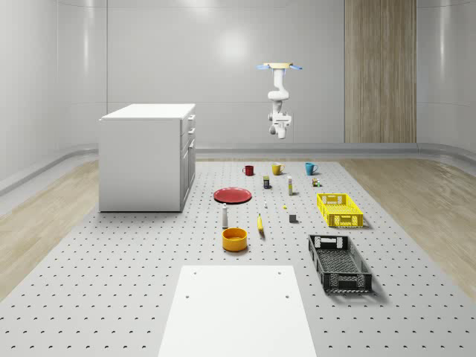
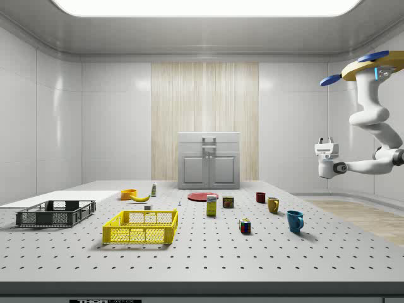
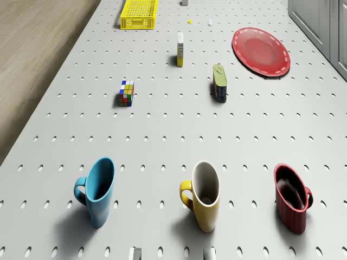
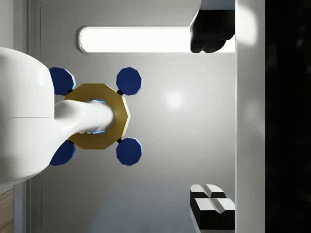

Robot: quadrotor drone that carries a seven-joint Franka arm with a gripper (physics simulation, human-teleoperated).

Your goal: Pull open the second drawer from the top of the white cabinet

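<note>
Cabinet [image 2: 209, 160] handles face sideways; drone [image 1: 280, 68] hovers apart.

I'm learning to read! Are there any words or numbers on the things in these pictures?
Just one that can be read.
Small box: printed sides, too small to read.
Can lying on the table: label too blurred to read.
Strip along the bottom edge of the side view: white letters on black, partly cut off but readable as "THORLABS".
The mugs, crates and white cabinet show no writing.

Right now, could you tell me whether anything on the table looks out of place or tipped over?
Nothing stands out. The three mugs stand upright, the red plate lies flat, the cabinet drawers look shut. The drone hovers above the mugs, well away from the cabinet, its claw in mid-air.
</note>
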